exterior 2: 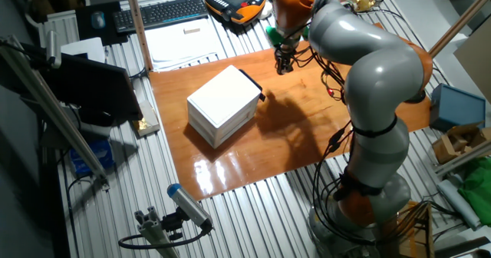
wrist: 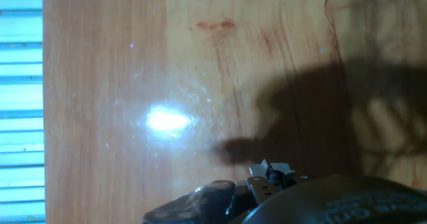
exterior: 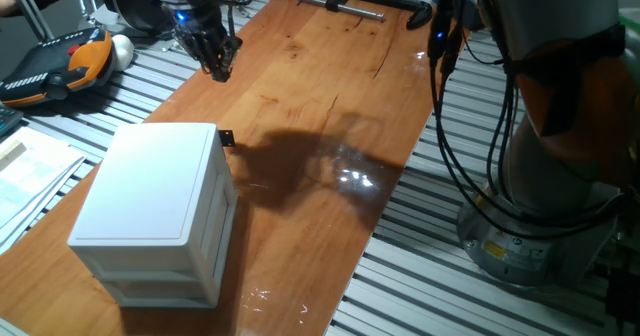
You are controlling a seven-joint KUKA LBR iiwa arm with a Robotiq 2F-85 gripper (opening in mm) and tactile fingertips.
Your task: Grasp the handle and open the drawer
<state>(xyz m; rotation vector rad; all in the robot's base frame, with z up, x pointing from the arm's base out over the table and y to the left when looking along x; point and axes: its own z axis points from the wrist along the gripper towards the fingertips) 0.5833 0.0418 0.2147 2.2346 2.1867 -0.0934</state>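
Hand view showed only bare counter (wrist: 100, 84); my end effector (exterior: 218, 64), fingers apparently narrow, hung well apart from the handle (exterior: 226, 138). Descending blind risked striking the drawer (exterior: 222, 181) front.

Quick count of what was on the bench: one white cabinet (exterior: 160, 211) with what looked like three stacked drawers, though the seams were hard to read, and one tiny black handle (exterior: 226, 138) on the top one. One robot arm (exterior 2: 368, 81) carrying one gripper (exterior: 215, 58). One black clamp (exterior: 365, 3) up at 12 o'clock on the one wooden board (exterior: 330, 106). Over at 10 o'clock there was one orange-and-black pendant (exterior: 55, 64), and in the other fixed view one keyboard (exterior 2: 163, 11).
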